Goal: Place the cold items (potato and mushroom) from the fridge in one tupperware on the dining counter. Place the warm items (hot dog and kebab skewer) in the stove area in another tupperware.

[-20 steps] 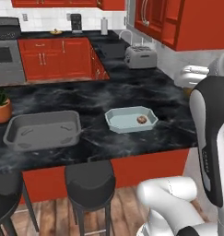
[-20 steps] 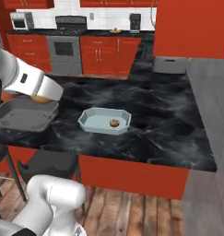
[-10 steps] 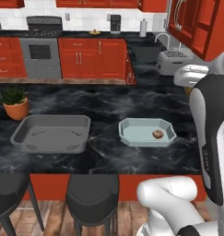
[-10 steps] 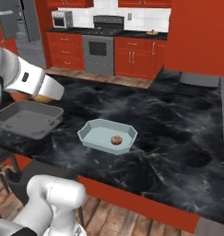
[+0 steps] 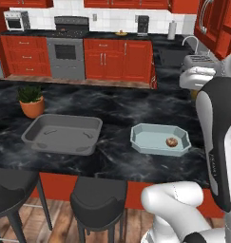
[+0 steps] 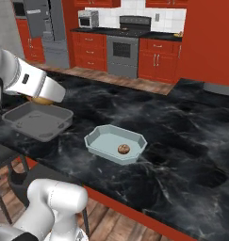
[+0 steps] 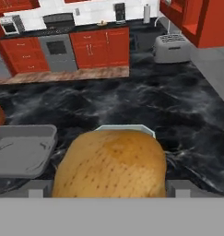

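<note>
One mushroom [image 5: 171, 142] sits in the light blue tupperware [image 5: 140, 138] — base has swung round to face it squarely, gripper [image 7: 111, 193] holding the potato [image 7: 111, 163] just short, drop-off next.

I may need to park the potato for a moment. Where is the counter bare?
Bare black counter lies right of the blue tub and behind both tubs, toward the toaster. It is tighter on the left, where the plant pot stands beside the grey tub.
</note>
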